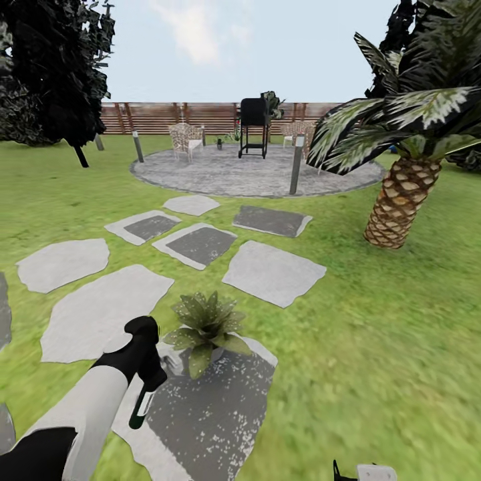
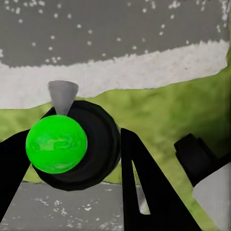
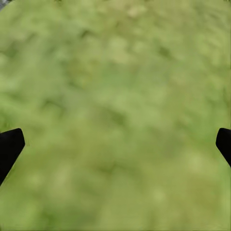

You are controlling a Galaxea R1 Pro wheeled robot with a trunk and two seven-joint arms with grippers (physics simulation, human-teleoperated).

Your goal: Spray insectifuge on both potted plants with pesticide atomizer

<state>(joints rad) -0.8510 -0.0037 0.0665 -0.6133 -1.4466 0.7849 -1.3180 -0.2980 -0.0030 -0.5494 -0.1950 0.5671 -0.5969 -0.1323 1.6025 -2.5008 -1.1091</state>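
Green lawn (image 1: 374, 347) spreads out to a brown slatted wooden fence (image 1: 153, 117), with irregular grey stepping stones (image 1: 274, 272) leading to a round grey paved patio (image 1: 254, 175) that carries a black grill (image 1: 254, 125) and wicker chairs (image 1: 185, 139). A scaly-trunked palm (image 1: 403, 194) stands on the grass at the right.

One low potted plant with broad pointed green leaves (image 1: 206, 329) sits at the far edge of the nearest speckled grey stone (image 1: 214, 407). A second small plant is not identifiable with certainty; a tiny dark one on the patio is too small to judge.

The black left gripper (image 1: 148, 375) is closed around the dark green-black pesticide atomizer (image 1: 141, 404), which hangs bottle-down over the near stone, just beside the plant. In the left wrist view the fingers (image 2: 144, 192) bracket the atomizer's round dark body (image 2: 89, 144), with a bright green cap and a grey conical nozzle visible.

The right gripper (image 3: 115, 144) hangs over bare grass with fingertips wide apart, holding nothing.

Handling assessment: the bottle appears rigid, light and smooth-sided, so slipping or rotation in the grasp is a likely risk. Grasping around the cylindrical body, as now, looks suitable; the nozzle should be aimed toward the rosette before spraying
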